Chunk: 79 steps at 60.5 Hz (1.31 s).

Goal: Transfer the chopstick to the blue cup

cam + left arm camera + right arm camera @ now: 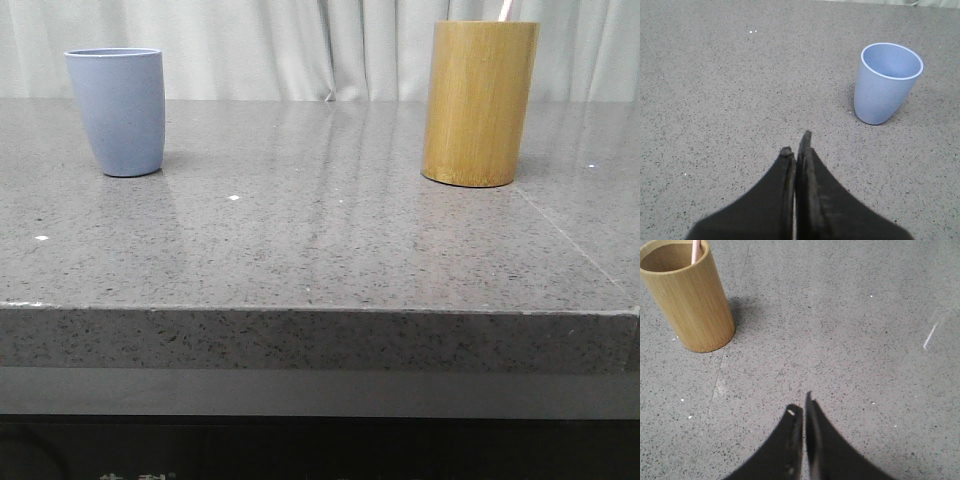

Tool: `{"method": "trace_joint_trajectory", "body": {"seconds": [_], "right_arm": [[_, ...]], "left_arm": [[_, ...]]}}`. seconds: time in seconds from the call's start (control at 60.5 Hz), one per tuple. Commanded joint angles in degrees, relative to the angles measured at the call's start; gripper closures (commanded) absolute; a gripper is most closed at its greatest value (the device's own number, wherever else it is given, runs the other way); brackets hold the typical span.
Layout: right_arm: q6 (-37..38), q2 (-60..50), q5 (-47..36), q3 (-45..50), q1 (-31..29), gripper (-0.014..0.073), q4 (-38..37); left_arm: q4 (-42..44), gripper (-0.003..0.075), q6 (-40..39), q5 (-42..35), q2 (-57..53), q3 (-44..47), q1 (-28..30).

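Both pairs of fingers are pressed together, empty: left gripper (796,145) near the blue cup (887,82), right gripper (801,407) near the bamboo holder (687,297). That holder contains the chopstick (696,251), probably light, stiff, slippery; pinch its protruding top.

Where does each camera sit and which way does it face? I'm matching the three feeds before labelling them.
Front view: at the table's near edge, low, facing forward across the table to the blue cup on the left and the bamboo holder with the chopstick on the right.
Left wrist view: above the left gripper, shut, looking down at the blue cup.
Right wrist view: above the right gripper, shut, looking down at the bamboo holder and chopstick.
Shared: front and left wrist views show the cup; front and right wrist views the holder.
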Motion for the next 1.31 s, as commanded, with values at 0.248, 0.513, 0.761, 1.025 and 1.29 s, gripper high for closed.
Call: {"method": "trace_joint_trajectory", "body": {"seconds": [0.248, 0.513, 0.761, 1.025, 1.29], "right_arm": [[-0.9, 0.4, -4.2, -1.9, 0.1, 0.0034, -0.9], [-0.9, 0.4, -4.2, -1.9, 0.1, 0.0034, -0.9], [-0.9, 0.4, -4.2, -1.9, 0.1, 0.0034, -0.9], [-0.9, 0.4, -4.2, -1.9, 0.1, 0.0034, -0.9], [-0.9, 0.4, -4.2, -1.9, 0.1, 0.0034, -0.9]], "left_arm": [[0.0, 0.0211, -0.1, -4.6, 0.3, -1.5, -0.1], [-2.1, 0.0283, -0.1, -2.4, 2.3, -3.5, -0.1], [-6.4, 0.0321, 2.6, 6.4, 12.6, -14.2, -1.0], [-7.3, 0.0321, 4.2, 7.8, 27.0, -27.2, -7.2], [-5.9, 0.0321, 4.3, 15.8, 43.2, -42.6, -10.0]]}}
